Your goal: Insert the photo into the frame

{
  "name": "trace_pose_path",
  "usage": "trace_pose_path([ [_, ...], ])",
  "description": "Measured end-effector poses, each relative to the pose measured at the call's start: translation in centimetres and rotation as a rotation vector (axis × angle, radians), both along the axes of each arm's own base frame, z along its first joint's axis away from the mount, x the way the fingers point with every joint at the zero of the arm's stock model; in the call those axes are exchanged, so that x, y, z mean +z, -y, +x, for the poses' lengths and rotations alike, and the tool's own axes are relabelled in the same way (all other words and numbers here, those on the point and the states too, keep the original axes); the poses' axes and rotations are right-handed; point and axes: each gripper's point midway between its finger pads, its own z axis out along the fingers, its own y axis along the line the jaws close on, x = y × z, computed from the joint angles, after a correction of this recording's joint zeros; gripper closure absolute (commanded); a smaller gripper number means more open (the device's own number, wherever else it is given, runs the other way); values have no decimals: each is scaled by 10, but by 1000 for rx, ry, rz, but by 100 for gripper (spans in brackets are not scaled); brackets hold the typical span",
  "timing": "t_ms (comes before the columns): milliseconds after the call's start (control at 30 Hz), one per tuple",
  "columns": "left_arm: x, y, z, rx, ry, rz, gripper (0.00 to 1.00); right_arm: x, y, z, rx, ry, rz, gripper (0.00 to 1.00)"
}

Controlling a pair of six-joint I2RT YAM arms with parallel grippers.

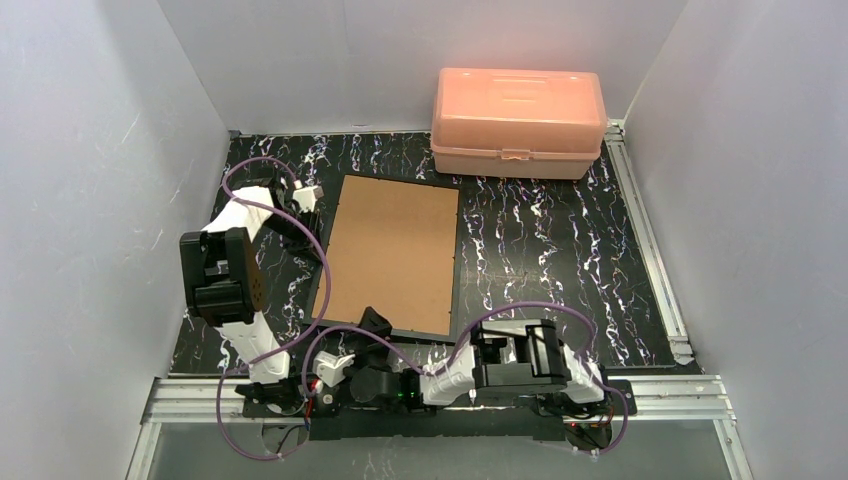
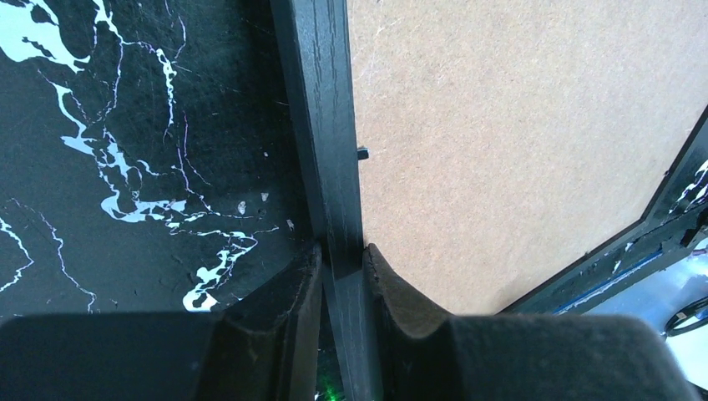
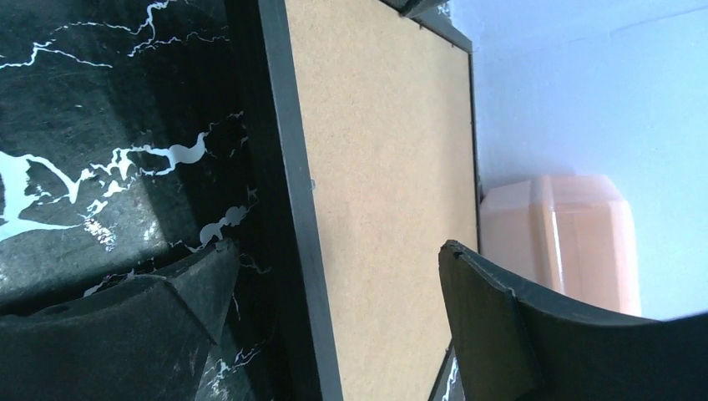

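frame (image 1: 392,255): lies face down mid-desk, brown back up, long axis running near to far.
photo: not visible in any view; cannot tell whether it is under the board.
left hand (image 2: 342,259): clamped on the frame's left rail, around its middle.
right hand (image 3: 334,251): fingers wide apart over the middle of the near edge, holding nothing.
materials: thin black grained rail, matte fibreboard, one small tab (image 2: 361,153) at the board's edge.
desk (image 1: 540,260): black, white-veined; pink box (image 1: 518,120) far right.

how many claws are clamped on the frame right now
1. The left claw pinches the left rail of the frame; the right claw hangs open at its near edge, gripping nothing.
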Motion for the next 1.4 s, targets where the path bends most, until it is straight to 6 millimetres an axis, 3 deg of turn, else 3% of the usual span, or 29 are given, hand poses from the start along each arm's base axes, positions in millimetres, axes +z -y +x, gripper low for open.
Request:
trace_pose_path([
  [567, 14, 1, -7, -3, 10, 1, 100, 6, 1, 18, -70, 130, 23, 13],
  [667, 18, 1, -8, -4, 17, 0, 100, 7, 4, 28, -108, 162, 30, 23],
  [967, 31, 9, -16, -16, 22, -43, 100, -16, 16, 37, -133, 228, -108, 83],
  [1167, 39, 13, -17, -19, 11, -64, 99, -17, 21, 39, -132, 310, -232, 99],
  [1300, 66, 12, -4, -14, 58, -81, 87, -9, 21, 39, -138, 357, -232, 99],
  [1400, 98, 5, 12, 9, 138, -108, 72, 1, 21, 40, -145, 387, -228, 99],
])
